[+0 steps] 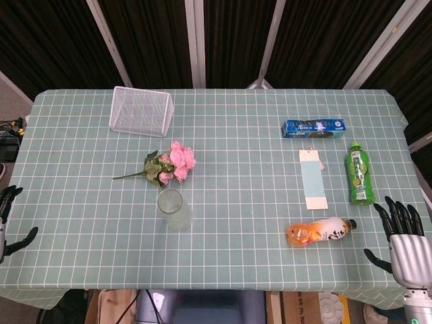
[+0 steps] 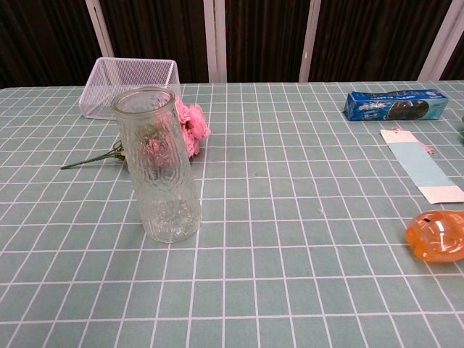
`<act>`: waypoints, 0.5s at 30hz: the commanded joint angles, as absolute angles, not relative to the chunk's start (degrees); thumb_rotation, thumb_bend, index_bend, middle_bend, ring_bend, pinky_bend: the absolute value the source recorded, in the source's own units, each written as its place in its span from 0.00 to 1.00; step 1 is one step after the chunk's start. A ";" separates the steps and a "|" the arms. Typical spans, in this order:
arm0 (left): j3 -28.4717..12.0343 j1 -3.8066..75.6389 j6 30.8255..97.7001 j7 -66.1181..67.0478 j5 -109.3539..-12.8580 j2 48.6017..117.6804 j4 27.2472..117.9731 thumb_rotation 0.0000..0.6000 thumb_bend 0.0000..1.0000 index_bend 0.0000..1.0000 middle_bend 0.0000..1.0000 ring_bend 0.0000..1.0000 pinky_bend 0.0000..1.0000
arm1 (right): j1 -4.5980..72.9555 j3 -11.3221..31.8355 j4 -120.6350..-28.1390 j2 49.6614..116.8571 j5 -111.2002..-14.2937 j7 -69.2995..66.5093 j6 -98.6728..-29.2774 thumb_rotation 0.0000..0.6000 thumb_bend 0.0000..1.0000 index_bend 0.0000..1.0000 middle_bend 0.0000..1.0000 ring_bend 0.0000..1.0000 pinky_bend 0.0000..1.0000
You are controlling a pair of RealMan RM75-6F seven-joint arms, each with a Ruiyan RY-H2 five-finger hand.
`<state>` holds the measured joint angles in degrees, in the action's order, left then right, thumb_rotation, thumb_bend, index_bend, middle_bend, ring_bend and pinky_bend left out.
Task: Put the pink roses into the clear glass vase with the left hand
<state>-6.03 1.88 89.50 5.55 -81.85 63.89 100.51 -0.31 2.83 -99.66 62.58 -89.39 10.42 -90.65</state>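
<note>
Roses lie flat w/ vase upright just beside, toward the tabletop front edge. Left hand at front-left corner, fingers spread, holding nothing. Right hand at front-right corner, likewise open-fingered, empty.

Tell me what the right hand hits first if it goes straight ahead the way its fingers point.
Probably nothing soon: the right hand points up the table's right edge; the green bottle lies slightly left of that line, though depth is unclear.

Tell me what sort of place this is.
Probably a robot test bench, not a home: a table in a green checked cloth, black curtains behind, and unrelated props such as a wire basket and a cookie pack.
</note>
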 commanded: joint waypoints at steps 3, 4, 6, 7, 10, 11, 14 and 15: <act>-8.43 5.95 83.62 9.36 -77.97 63.37 102.13 1.00 0.25 0.14 0.09 0.00 0.00 | -0.26 2.81 -99.62 62.50 -89.32 10.21 -90.46 1.00 0.15 0.14 0.04 0.00 0.00; -9.27 7.33 81.65 10.17 -76.62 63.05 102.87 1.00 0.25 0.14 0.09 0.00 0.00 | -0.23 2.84 -99.61 62.51 -89.27 10.13 -90.40 1.00 0.15 0.14 0.04 0.00 0.00; -10.70 9.75 78.38 11.60 -74.27 62.71 103.89 1.00 0.25 0.14 0.09 0.00 0.00 | -0.18 2.86 -99.57 62.52 -89.22 10.06 -90.31 1.00 0.15 0.14 0.04 0.00 0.00; -11.54 11.26 76.41 12.56 -72.77 62.63 104.38 1.00 0.25 0.14 0.09 0.00 0.00 | -0.17 2.87 -99.54 62.53 -89.20 10.08 -90.27 1.00 0.15 0.14 0.04 0.00 0.00; -13.68 15.41 71.70 15.86 -68.41 63.27 105.06 1.00 0.25 0.13 0.09 0.00 0.00 | -0.14 2.88 -99.50 62.61 -89.07 10.25 -90.16 1.00 0.15 0.14 0.04 0.00 0.00; -14.33 17.00 70.10 17.30 -66.88 63.74 105.11 1.00 0.25 0.12 0.08 0.00 0.00 | -0.13 2.90 -99.47 62.66 -88.96 10.32 -90.09 1.00 0.15 0.14 0.04 0.00 0.00; -16.15 21.61 65.95 20.64 -62.57 65.88 104.82 1.00 0.23 0.12 0.08 0.00 0.00 | -0.05 2.98 -99.43 62.76 -88.60 10.59 -89.84 1.00 0.15 0.14 0.04 0.00 0.00; -16.83 23.51 64.44 22.16 -60.54 66.95 104.52 1.00 0.22 0.12 0.08 0.00 0.00 | -0.04 3.00 -99.43 62.79 -88.51 10.68 -89.79 1.00 0.15 0.14 0.04 0.00 0.00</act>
